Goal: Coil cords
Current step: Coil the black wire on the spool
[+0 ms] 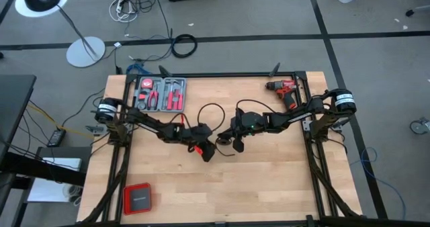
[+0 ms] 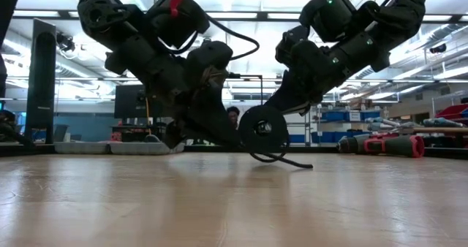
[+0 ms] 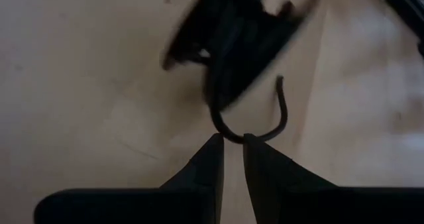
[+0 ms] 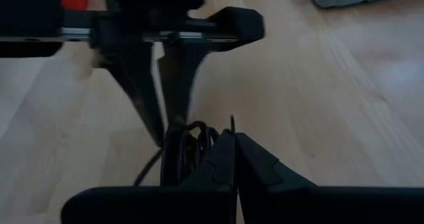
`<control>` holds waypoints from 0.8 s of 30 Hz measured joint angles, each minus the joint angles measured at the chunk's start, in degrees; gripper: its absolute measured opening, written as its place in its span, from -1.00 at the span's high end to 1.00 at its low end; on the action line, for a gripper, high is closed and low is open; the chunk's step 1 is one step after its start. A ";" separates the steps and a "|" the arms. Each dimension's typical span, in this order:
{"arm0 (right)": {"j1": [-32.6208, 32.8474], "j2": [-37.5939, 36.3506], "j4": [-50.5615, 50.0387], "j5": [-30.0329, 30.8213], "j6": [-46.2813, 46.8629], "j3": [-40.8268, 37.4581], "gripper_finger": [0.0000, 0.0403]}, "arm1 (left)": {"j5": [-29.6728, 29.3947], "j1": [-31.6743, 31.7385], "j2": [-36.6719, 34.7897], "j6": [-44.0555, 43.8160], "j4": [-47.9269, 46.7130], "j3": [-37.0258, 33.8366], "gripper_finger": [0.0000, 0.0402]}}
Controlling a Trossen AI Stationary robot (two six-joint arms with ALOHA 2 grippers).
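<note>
Your bench (image 1: pixel 269 180) carries both arms meeting near its middle, with the rest well away from the fingers: a tool tray (image 1: pixel 160 95) beyond the left arm, a red drill (image 1: pixel 285 91) beyond the right arm, and a red box (image 1: pixel 138 198) at the near left corner.

The two grippers sit almost nose to nose. Your left gripper (image 3: pixel 232 139) is low over the wood, its fingers narrowly parted with a loop of the cord (image 3: pixel 255 121) lying right at their tips; it looks pinched there, though you cannot be sure the tips actually clamp it. Your right gripper (image 4: pixel 235 136) has its fingers clenched together, and a small bundle of cord turns sits just beside and behind their tips; from these views you cannot tell whether any strand is caught between them.

As for progress, judge it as partway. A few turns appear gathered into a tight bunch between the two grippers, which is the work done. What is left shows in the low view: a free tail of cord trails out along the bench under the right gripper, and one short end curls up loose past the left fingers. Those ends need winding in before the coil is finished.
</note>
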 joint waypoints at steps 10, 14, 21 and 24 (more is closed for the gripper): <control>0.01 0.02 0.58 -0.33 -0.05 0.00 1.00 | 0.07 2.00 0.00 -0.09 0.19 0.01 0.70; 0.01 0.02 0.42 -0.40 -0.14 0.00 1.00 | 1.78 2.11 -0.04 0.13 -1.28 0.02 0.70; 0.01 0.02 0.38 -0.39 -0.91 0.00 1.00 | -0.47 2.29 -0.04 0.69 -0.85 0.02 0.70; 0.01 0.02 0.57 -0.70 -0.91 0.00 1.00 | -0.74 2.28 -0.04 1.76 -0.70 0.01 0.70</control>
